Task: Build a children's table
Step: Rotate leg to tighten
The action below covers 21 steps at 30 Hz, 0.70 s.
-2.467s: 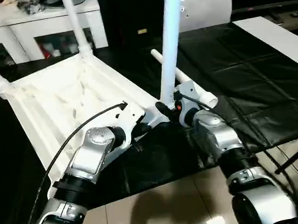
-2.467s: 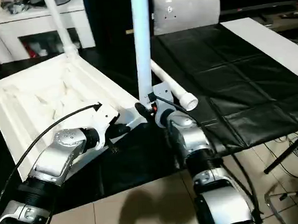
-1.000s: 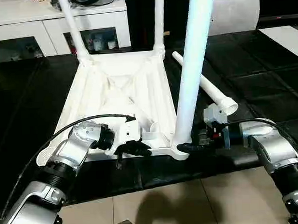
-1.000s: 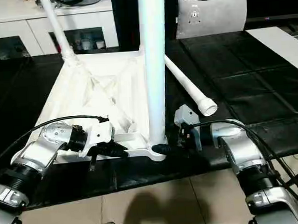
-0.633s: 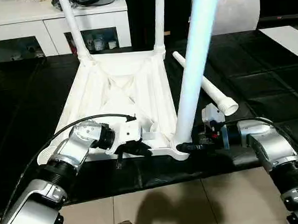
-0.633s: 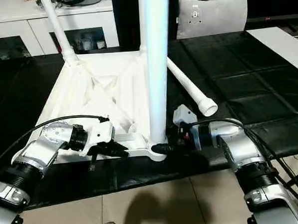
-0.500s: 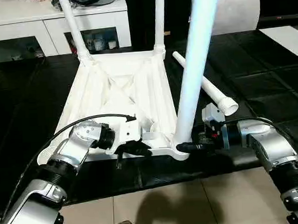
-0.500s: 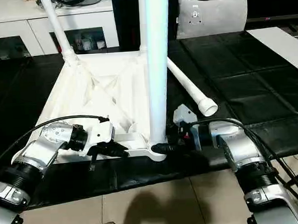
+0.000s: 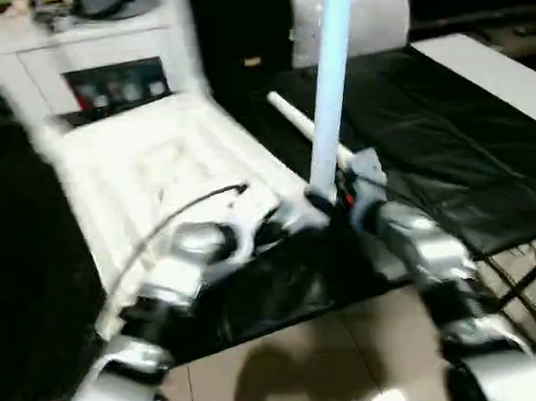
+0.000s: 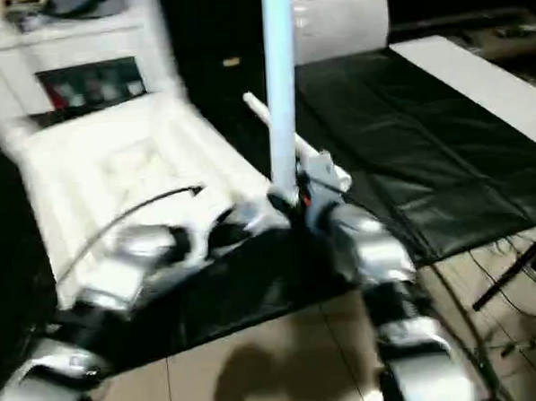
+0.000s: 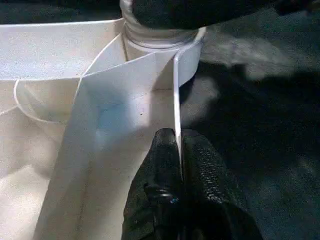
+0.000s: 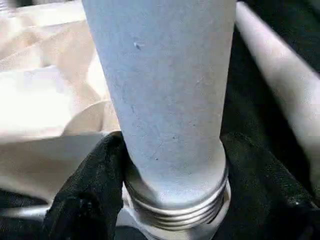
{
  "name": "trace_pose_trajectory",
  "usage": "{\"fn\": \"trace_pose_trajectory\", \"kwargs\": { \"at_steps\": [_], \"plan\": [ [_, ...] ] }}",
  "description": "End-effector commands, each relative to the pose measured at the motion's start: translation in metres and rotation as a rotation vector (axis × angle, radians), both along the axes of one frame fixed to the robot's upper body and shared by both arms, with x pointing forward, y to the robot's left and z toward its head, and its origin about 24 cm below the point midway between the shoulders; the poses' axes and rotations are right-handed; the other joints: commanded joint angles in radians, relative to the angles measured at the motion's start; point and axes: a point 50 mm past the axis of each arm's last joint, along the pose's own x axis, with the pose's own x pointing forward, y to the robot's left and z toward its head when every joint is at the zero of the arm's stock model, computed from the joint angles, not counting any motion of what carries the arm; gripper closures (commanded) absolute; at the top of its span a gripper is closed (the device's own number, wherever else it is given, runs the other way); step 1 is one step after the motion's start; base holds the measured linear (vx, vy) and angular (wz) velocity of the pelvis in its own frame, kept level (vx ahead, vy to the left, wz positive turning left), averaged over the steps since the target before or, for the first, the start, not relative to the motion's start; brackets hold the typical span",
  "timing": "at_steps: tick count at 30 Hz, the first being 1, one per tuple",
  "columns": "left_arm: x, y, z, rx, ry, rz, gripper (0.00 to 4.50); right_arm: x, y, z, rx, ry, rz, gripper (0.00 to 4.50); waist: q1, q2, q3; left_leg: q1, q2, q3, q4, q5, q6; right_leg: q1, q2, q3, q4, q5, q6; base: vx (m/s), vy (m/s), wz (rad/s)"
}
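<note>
At the far left a white cabinet (image 9: pixel 82 75) stands behind the black work surface (image 9: pixel 445 146), and in front of it the white top (image 9: pixel 150 171) lies upside down on that surface, ribs up. The left gripper (image 11: pixel 177 150) has both black fingers (image 11: pixel 162 165) pinched tight on the thin wall of the top's near edge, just beside the round corner socket (image 11: pixel 187 55). In that socket a leg (image 9: pixel 330 89) stands upright, its threaded collar showing at the base. The right gripper (image 12: pixel 170 165) clasps this leg just above the collar, one finger (image 12: pixel 87 195) on each side of the tube. Behind it, a loose leg (image 9: pixel 291 118) lies flat on the surface, beside the top's right edge.
</note>
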Motion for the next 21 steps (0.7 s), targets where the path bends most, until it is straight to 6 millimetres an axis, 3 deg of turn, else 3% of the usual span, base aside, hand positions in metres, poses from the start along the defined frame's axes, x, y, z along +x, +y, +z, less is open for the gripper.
{"fn": "trace_pose_trajectory", "kwargs": {
  "at_steps": [1, 2, 3, 4, 10, 16, 19, 21],
  "plan": [
    [-0.003, -0.031, 0.026, -0.091, -0.095, -0.108, 4.5, -0.005, 0.023, -0.011, 0.004, 0.045, 0.065, 1.86, 0.011, -0.012, -0.08, 0.012, 0.03, -0.014, -0.055, -0.112, 0.074, 0.059, -0.062, 0.051, -0.085, -0.014, -0.243, 0.0, 0.0, 0.0],
    [-0.003, -0.031, 0.027, -0.084, -0.1, -0.105, 4.5, -0.005, 0.023, -0.01, 0.012, 0.038, 0.062, 1.3, 0.014, -0.009, -0.079, 0.012, 0.033, -0.014, -0.055, -0.103, 0.085, 0.058, -0.062, 0.051, -0.083, 0.005, -0.248, 0.0, 0.0, 0.0],
    [-0.002, -0.03, 0.027, -0.075, -0.103, -0.097, 4.5, -0.004, 0.023, -0.008, 0.031, 0.031, 0.058, 1.16, 0.014, -0.009, -0.079, 0.012, 0.034, -0.014, -0.056, -0.103, 0.089, 0.058, -0.06, 0.049, -0.082, 0.009, -0.25, 0.0, 0.0, 0.0],
    [-0.001, -0.027, 0.027, -0.062, -0.107, -0.087, 4.5, -0.004, 0.022, -0.006, 0.047, 0.022, 0.056, 1.14, 0.014, -0.003, -0.079, 0.014, 0.035, -0.016, -0.057, -0.109, 0.091, 0.058, -0.06, 0.048, -0.08, 0.014, -0.254, 0.0, 0.0, 0.0],
    [0.002, -0.008, 0.024, -0.007, -0.131, -0.093, 4.5, -0.009, 0.009, 0.002, 0.07, -0.051, 0.12, 0.68, 0.016, -0.001, -0.078, 0.017, 0.038, -0.016, -0.059, -0.147, 0.083, 0.06, -0.061, 0.05, -0.083, 0.004, -0.255, 0.0, 0.0, 0.0],
    [0.001, 0.007, 0.019, 0.015, -0.112, -0.169, 4.5, -0.025, -0.017, 0.005, 0.03, -0.11, 0.296, 0.2, 0.037, -0.003, -0.078, 0.02, 0.041, -0.014, -0.058, -0.148, 0.092, 0.059, -0.062, 0.051, -0.083, 0.013, -0.249, 0.0, 0.0, 0.0],
    [-0.002, 0.014, 0.017, 0.026, -0.11, -0.284, 4.5, -0.033, -0.035, 0.005, -0.005, -0.099, 0.379, 0.09, 0.047, 0.008, -0.075, 0.023, 0.04, -0.016, -0.059, -0.178, 0.086, 0.057, -0.059, 0.048, -0.092, -0.022, -0.243, 0.0, 0.0, 0.0],
    [-0.005, 0.02, 0.015, 0.042, -0.091, -0.359, 4.5, -0.037, -0.044, 0.006, -0.025, -0.087, 0.421, 0.09, 0.055, 0.006, -0.078, 0.021, 0.042, -0.016, -0.059, -0.179, 0.082, 0.059, -0.06, 0.049, -0.085, -0.011, -0.242, 0.0, 0.0, 0.0]
  ]
}}
